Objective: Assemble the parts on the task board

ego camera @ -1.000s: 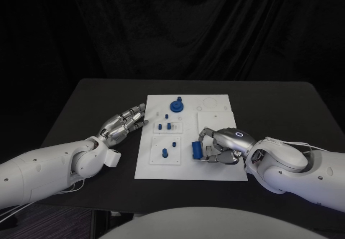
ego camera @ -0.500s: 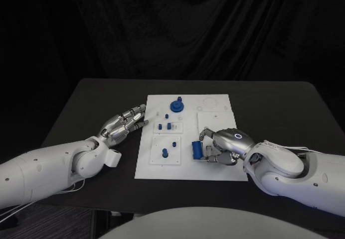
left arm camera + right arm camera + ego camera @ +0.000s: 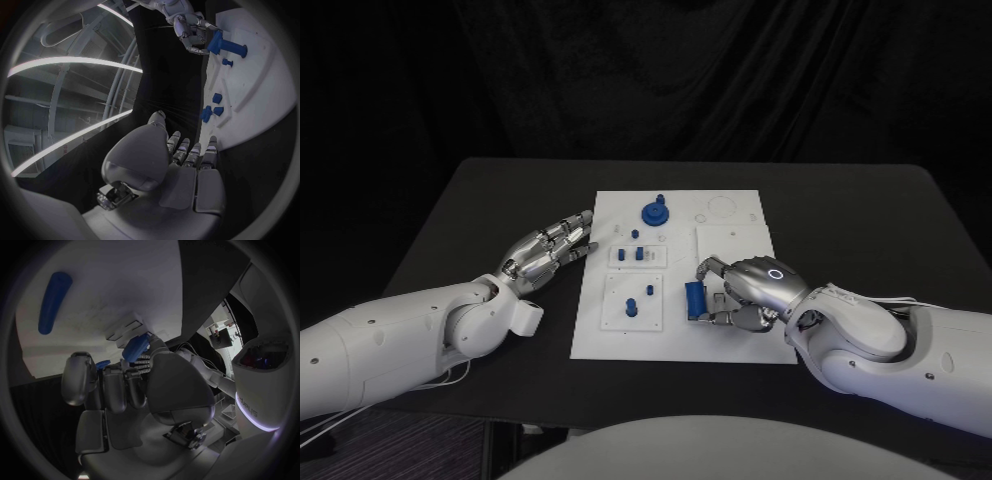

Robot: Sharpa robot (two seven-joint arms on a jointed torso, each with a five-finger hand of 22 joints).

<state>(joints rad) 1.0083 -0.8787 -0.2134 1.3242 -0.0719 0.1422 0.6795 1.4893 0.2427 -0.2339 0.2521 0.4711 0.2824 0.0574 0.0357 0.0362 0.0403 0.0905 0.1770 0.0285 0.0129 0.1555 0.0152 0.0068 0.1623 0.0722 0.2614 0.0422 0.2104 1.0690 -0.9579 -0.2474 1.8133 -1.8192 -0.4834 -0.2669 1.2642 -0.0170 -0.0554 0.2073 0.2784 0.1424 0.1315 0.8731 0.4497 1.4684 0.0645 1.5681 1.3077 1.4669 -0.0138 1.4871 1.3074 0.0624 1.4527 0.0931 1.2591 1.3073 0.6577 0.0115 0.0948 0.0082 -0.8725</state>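
While several small blue plastic parts [image 3: 640, 256] stand seated on white rectangular task board [image 3: 733, 345], right hand [image 3: 747, 292] grasps blue cylinder [image 3: 694, 299], unplaced; left hand [image 3: 548, 249] released, idle.

The black table [image 3: 459, 215] carried the white task board [image 3: 678, 345] at its middle, lying flat with its long side running away from the robot. The left hand [image 3: 548, 250] hovered above the tabletop just beside the board's left edge.

A black table [image 3: 473, 215] with rounded far corners stands against a black curtain [image 3: 675, 80] hanging in folds across the far side. Near left, a strip of dark floor [image 3: 401, 445] shows below the table's edge.
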